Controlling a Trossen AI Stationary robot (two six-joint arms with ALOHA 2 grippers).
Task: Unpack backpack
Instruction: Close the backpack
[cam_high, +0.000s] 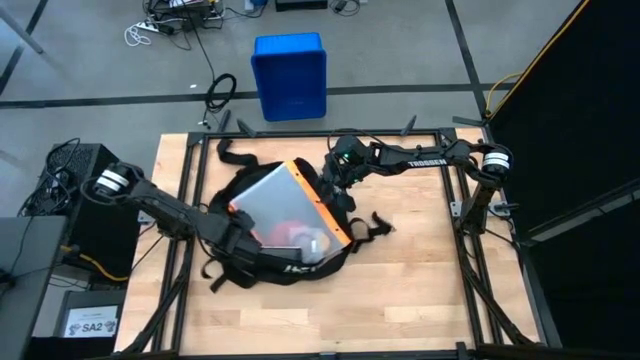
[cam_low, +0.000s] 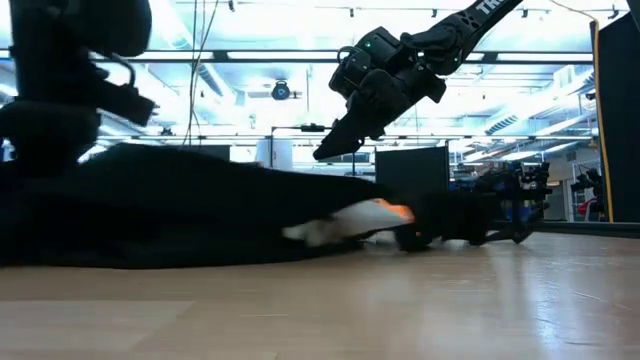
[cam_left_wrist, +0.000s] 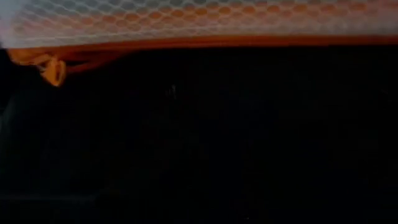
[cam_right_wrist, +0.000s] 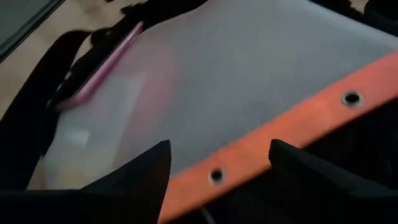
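The black backpack lies flat on the wooden table, left of centre, and shows as a dark mound in the low view. A translucent white mesh pouch with an orange band lies on the backpack's open top, with a pink flat item showing through it. My right gripper hangs open above the pouch's far right end and is clear of it in the low view. My left gripper is down at the backpack's left side, beside the pouch's orange zip edge.
A blue plastic crate stands on the floor beyond the table's far edge. Black straps trail from the backpack toward the right. Bare wood shows on the table's right and near parts.
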